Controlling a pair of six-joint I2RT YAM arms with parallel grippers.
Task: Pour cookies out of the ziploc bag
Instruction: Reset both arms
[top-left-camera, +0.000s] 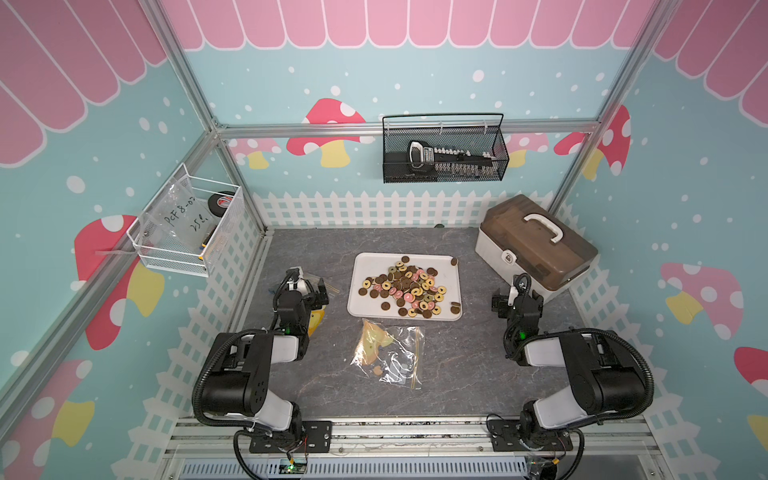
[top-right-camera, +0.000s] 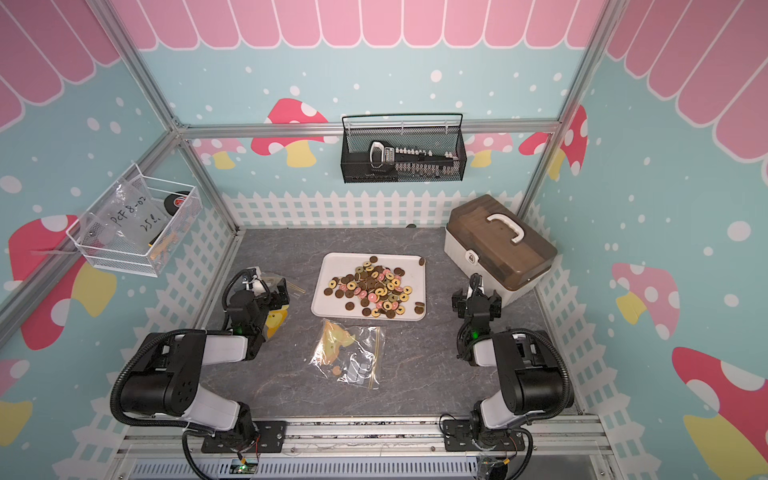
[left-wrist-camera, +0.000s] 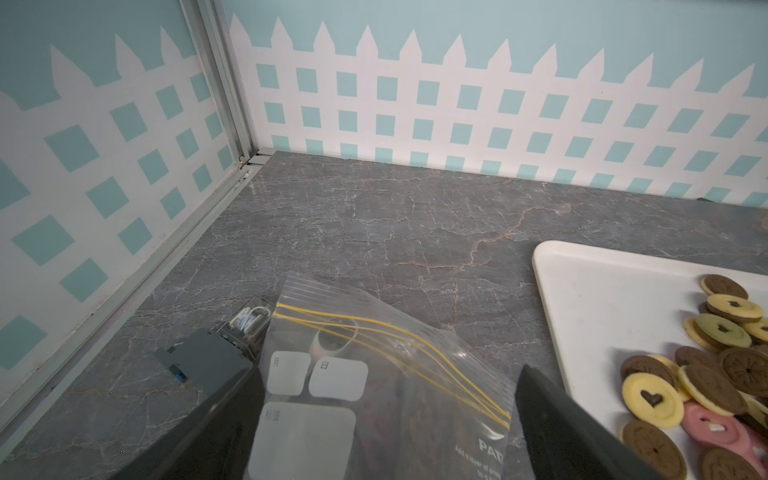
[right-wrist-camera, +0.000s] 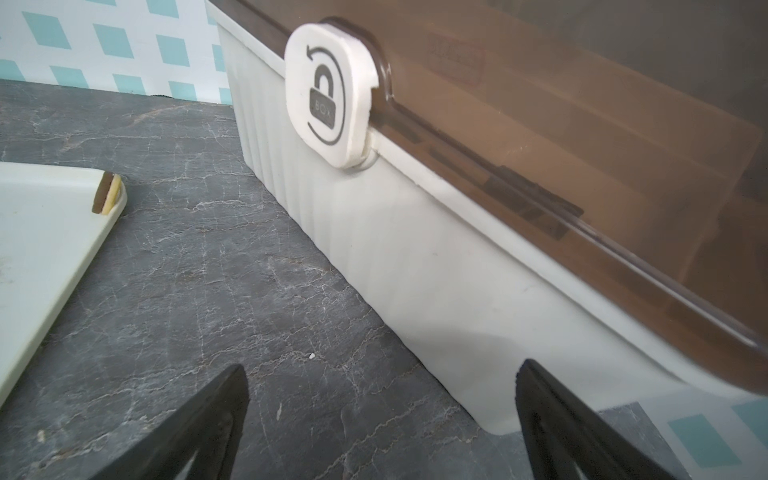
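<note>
The cookies lie heaped on the white tray, brown, tan and pink. One tan disc sits inside the crumpled zip bag just in front of the tray. From above, the left gripper beside the tray mostly hides what lies under it. Its wrist camera shows a second zip bag with a yellow seal lying between the jaws, which stand wide apart and grip nothing. That bag carries white label patches with tiny characters I cannot make out, and print starting "PAT". The right gripper, on the tray's other side, is spread wide too and empty, facing the storage box. That close view shows the round latch with a padlock sign and the word "BOX", and a single cookie propped on edge against the tray's rim. Off the tray's far left corner, a bag in the white wire basket reads "PCF 8-02".
</note>
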